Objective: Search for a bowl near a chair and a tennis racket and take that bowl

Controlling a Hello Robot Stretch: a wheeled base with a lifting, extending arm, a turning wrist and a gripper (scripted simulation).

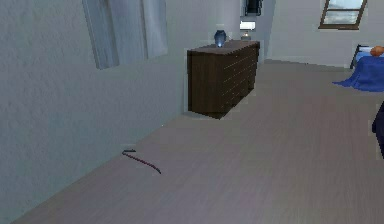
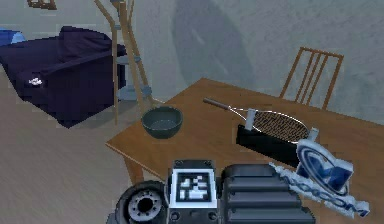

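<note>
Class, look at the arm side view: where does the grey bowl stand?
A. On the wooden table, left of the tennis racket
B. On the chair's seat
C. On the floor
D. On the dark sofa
A: the bowl sits on the wooden table, with the tennis racket lying to its right.

Ahead of me a dark wooden dresser (image 1: pixel 222 78) stands against the pale wall with a blue vase (image 1: pixel 220 38) on top, white curtains (image 1: pixel 125 30) hang at upper left, a window (image 1: pixel 345 12) shows at upper right, blue bedding (image 1: pixel 365 72) sits at the right edge, and a thin dark hooked bar lies on the grey floor (image 1: pixel 270 150).
</note>
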